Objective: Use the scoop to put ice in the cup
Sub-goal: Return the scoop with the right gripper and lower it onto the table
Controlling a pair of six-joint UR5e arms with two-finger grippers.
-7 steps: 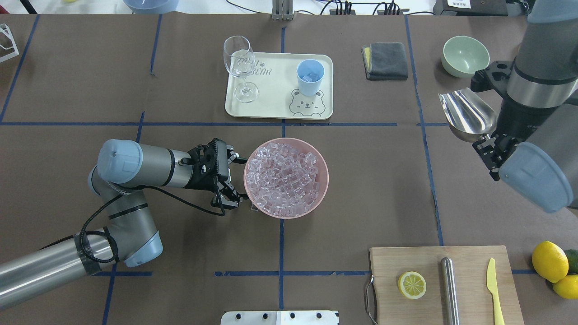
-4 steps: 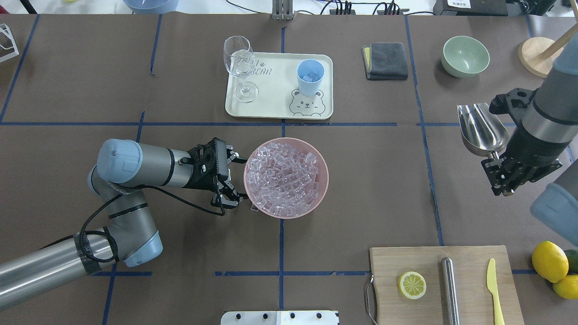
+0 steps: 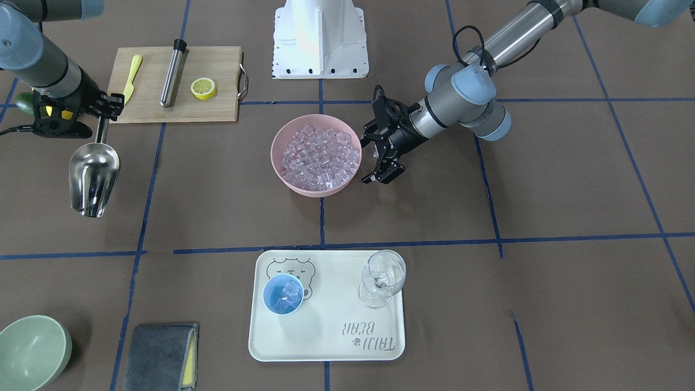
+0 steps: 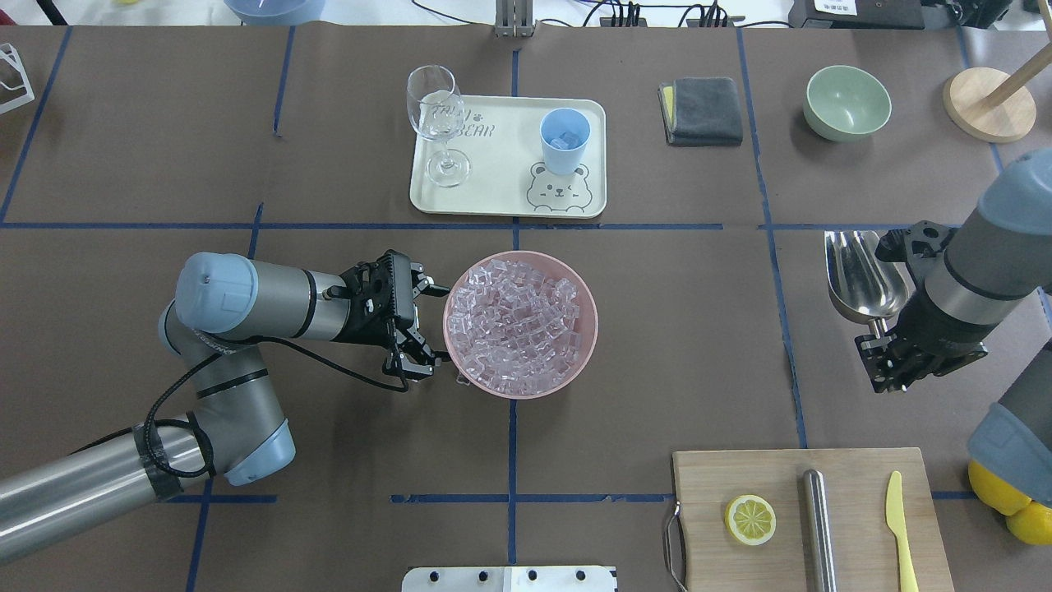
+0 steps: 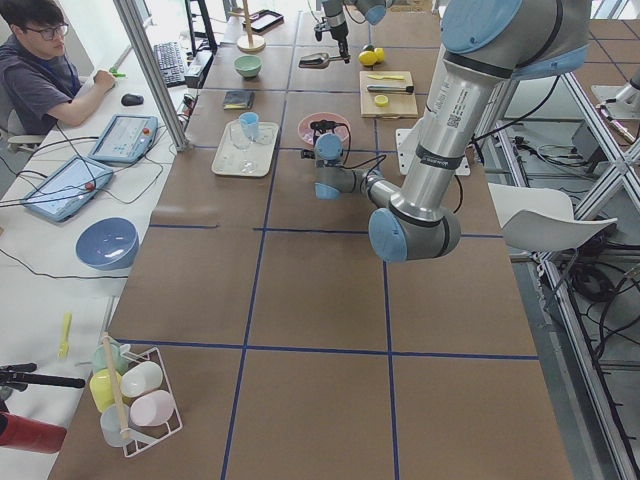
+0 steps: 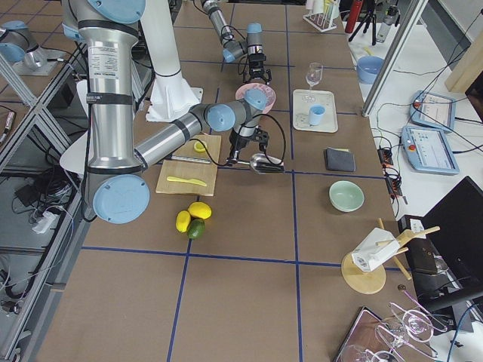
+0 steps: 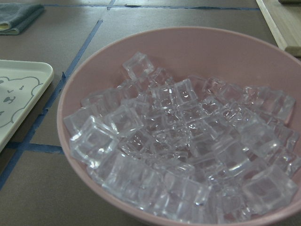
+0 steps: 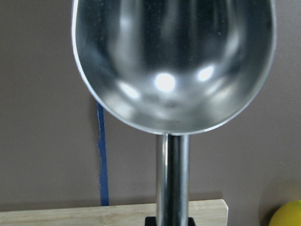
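The ice [image 4: 520, 323] fills a pink bowl [image 4: 456, 349] at the table's middle; it also fills the left wrist view [image 7: 188, 141]. The light-blue cup [image 4: 565, 140] stands on a cream tray [image 4: 493, 197] and holds a few cubes [image 3: 288, 296]. My left gripper [image 4: 427, 327] is open, its fingers spread just beside the bowl's left rim. My right gripper [image 4: 892, 349] is shut on the rod handle of the steel scoop [image 4: 863, 275], far right of the bowl. The scoop's trough is empty in the right wrist view [image 8: 174, 61] and points away from the robot.
A stemmed glass [image 4: 433, 107] stands on the tray. A grey cloth [image 4: 703, 110], a green bowl [image 4: 847, 102] and a wooden stand [image 4: 986, 103] are at the back right. A cutting board [image 4: 855, 526] with a lemon half, steel cylinder and yellow knife lies near right, lemons [image 4: 1027, 518] beside it.
My right arm has carried the scoop toward the robot and lower, turning its trough to point away. The left arm and bowl have not moved.
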